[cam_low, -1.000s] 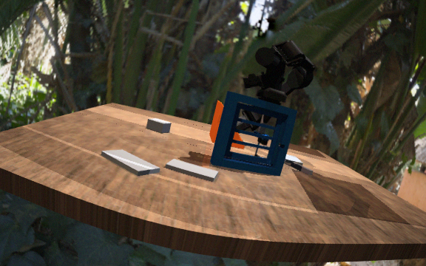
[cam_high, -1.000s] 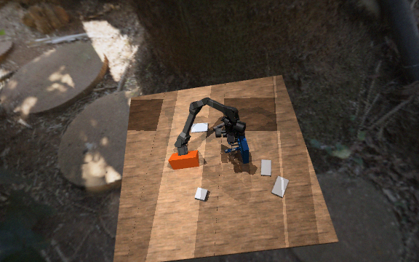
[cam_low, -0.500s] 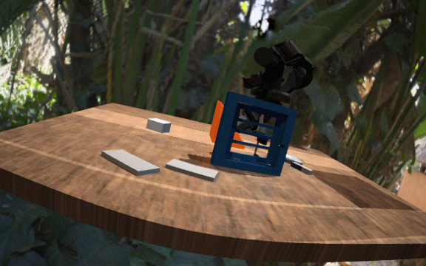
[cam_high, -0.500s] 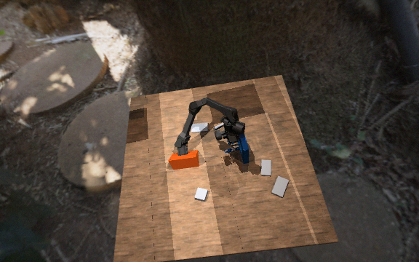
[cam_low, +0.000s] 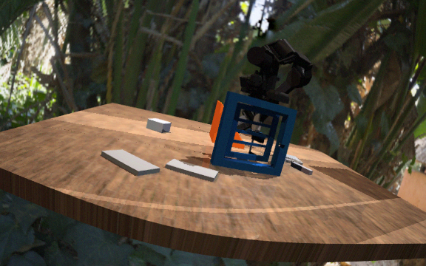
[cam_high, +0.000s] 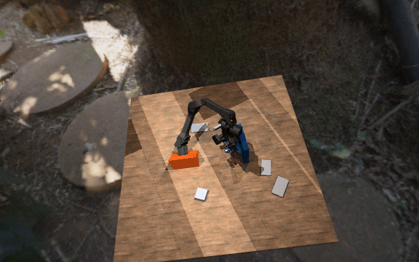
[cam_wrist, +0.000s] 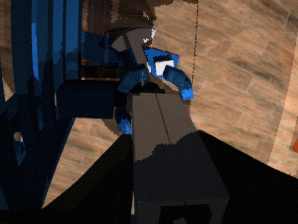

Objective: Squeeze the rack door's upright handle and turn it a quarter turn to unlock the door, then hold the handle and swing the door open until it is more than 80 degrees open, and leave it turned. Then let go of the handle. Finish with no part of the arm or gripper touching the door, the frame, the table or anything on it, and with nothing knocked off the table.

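My Charcoal Arm and Blue-Tipped Fingers

My arm (cam_high: 217,105) (cam_low: 296,72) is dark charcoal, almost black, with slim links and chunky rounded joints. My gripper (cam_wrist: 161,141) has a boxy grey-brown housing (cam_wrist: 167,135) with a thin straight seam, and curved blue fingertips that brighten at their ends.
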Motion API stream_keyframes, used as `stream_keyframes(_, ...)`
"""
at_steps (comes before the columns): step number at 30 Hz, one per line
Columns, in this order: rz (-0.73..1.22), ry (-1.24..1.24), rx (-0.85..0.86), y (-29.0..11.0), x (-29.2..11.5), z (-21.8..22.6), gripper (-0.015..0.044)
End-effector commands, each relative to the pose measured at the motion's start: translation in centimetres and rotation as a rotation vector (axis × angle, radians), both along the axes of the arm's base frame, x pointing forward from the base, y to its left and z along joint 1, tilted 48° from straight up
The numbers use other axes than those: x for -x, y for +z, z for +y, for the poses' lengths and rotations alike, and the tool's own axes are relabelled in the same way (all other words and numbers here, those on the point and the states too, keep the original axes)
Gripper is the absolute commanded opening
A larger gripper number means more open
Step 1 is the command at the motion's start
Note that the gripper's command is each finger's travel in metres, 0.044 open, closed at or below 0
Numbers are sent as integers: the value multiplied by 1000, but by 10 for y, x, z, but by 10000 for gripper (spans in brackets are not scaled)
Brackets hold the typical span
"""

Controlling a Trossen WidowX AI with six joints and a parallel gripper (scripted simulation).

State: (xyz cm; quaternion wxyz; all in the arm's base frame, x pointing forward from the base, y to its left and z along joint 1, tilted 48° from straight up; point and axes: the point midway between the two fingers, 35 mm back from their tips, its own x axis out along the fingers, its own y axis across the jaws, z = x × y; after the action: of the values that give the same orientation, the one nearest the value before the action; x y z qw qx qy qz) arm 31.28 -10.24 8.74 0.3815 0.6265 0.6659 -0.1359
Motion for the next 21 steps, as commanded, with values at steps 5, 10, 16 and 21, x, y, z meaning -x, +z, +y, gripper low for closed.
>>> stream_keyframes(5, -127, 111, 18, -7, 9, -5, 21)
stream_keyframes(10, -184, 165, 25, -12, 15, -9, 21)
stream_keyframes(16, -254, 231, 32, -19, 23, -14, 21)
stream_keyframes(21, -310, 283, 39, -24, 28, -19, 21)
